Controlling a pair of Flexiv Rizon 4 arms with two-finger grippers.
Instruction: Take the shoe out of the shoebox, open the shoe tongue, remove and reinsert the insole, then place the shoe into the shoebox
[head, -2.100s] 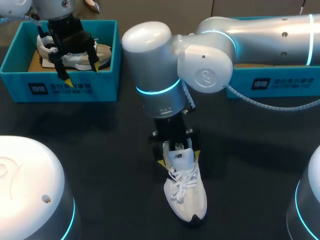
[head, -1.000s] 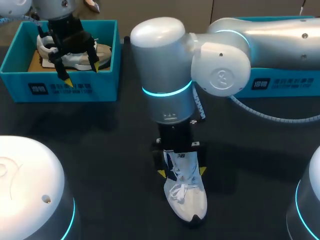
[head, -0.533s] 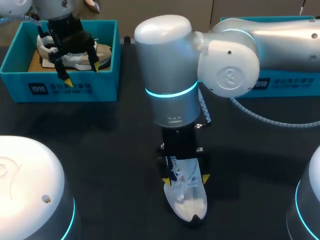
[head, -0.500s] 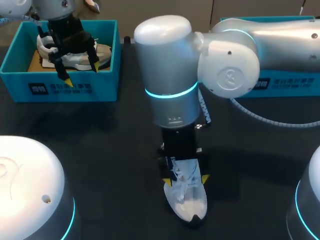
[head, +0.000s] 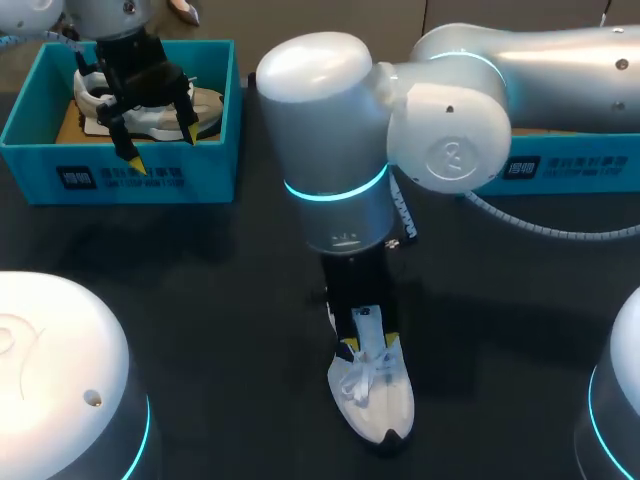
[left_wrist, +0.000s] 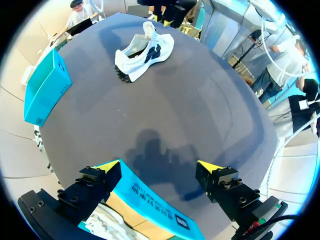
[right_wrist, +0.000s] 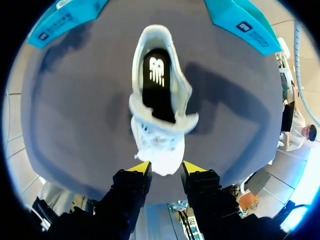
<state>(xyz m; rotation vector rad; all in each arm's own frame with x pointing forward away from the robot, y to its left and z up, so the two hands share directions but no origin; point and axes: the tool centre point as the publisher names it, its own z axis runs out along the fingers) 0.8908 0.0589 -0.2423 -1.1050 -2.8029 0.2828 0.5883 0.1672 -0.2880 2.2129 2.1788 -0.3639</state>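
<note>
Right gripper (head: 370, 343) pinching white sneaker's (head: 378, 405) tongue (right_wrist: 159, 159), table (head: 200, 300) 6 o'clock; left gripper (head: 160, 148) agape over teal shoebox (head: 120, 182), 10 o'clock

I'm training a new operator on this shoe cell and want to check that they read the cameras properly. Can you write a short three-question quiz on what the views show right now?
1. True or false: the white sneaker stands on the table, not in a shoebox.
2. Multiple choice: the left gripper is A) shut on a shoe, B) open above the left shoebox, C) resting on the table.
3. Fill in: the right gripper pinches the sneaker's ____, so the black insole shows.

Key: 1 true. 2 B. 3 tongue.
</note>
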